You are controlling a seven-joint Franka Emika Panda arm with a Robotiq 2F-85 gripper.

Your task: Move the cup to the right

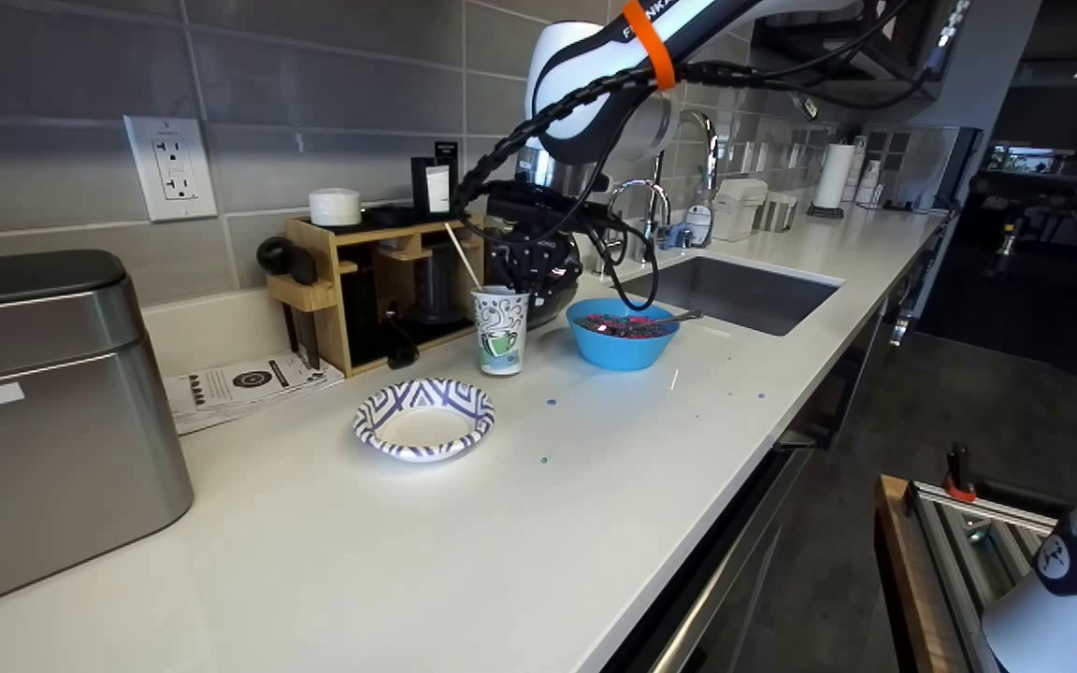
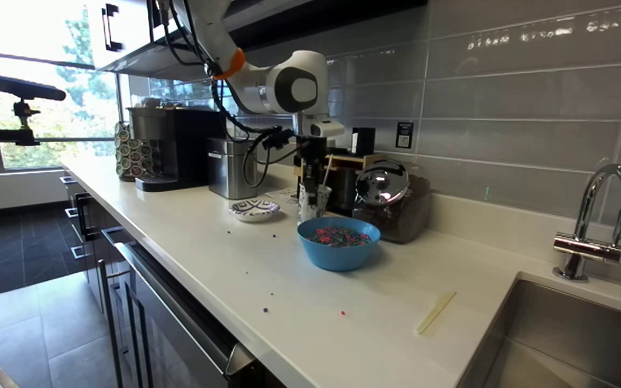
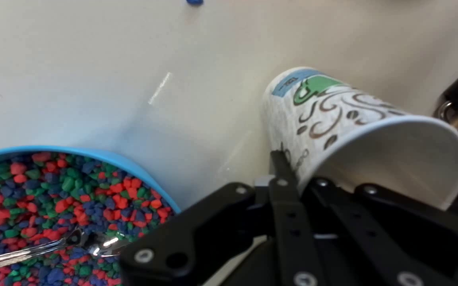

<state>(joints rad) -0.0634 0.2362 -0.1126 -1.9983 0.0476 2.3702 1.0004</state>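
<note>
Since the tool [image 3: 298, 170] pinches the cup [image 3: 324, 103] by its wall, lift gently — upright, no extra squeeze — and clear the bowl [image 2: 337, 260].

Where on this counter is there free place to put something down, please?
Largest: the bare counter between bin, dish and front edge. Smaller: between bowl and sink, beside the pale strip. Crowded: around the cup, with gripper, rack and bowl close.
</note>
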